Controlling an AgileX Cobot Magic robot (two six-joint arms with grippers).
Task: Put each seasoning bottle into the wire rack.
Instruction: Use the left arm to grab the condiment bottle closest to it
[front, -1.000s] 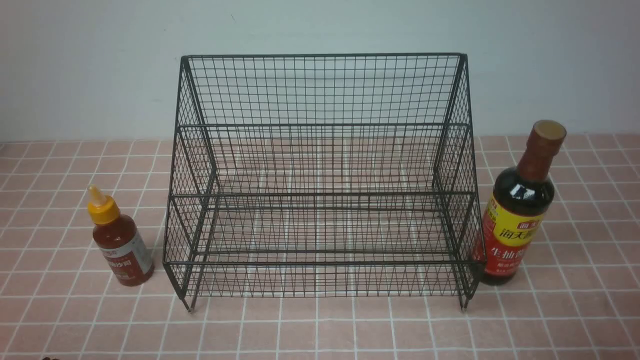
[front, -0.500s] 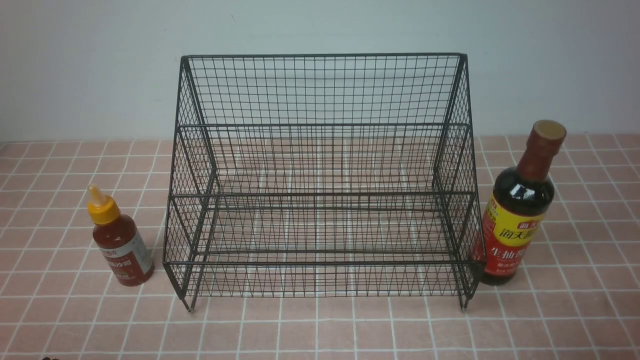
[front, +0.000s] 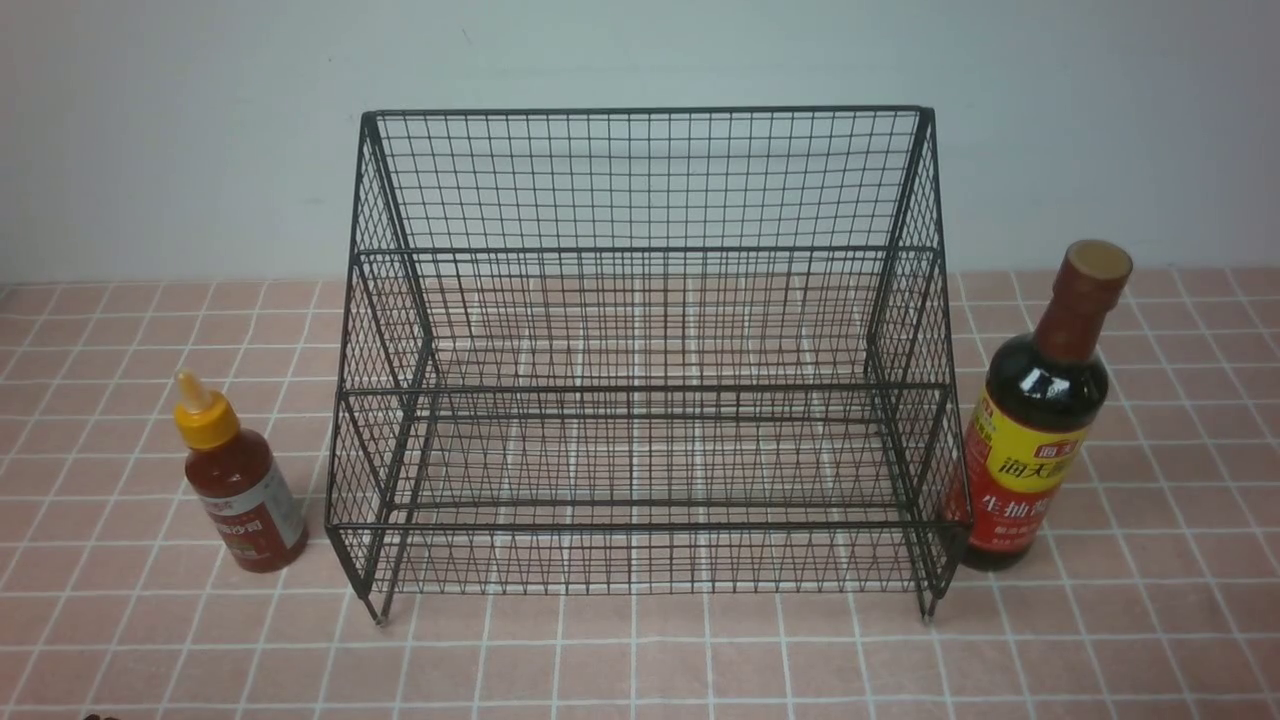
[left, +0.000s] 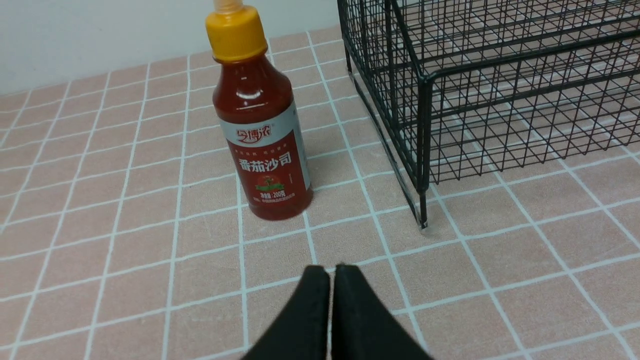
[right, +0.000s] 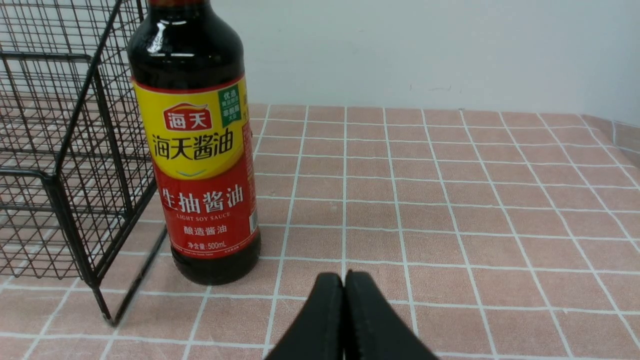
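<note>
1 black wire-mesh two-tier rack (front: 640, 250). 1 small red plastic squeeze bottle with yellow cap (front: 243, 495). 1 tall dark soy-sauce bottle with brown cap (front: 1030, 440). 2 bottles total.

Red sauce bottle (left: 262, 135) upright on tiled bench (left: 100, 210), beside wire rack (left: 480, 95) corner leg, apart. Left end effector (left: 330, 272) fingertips pressed together, near bottle, empty.
</note>
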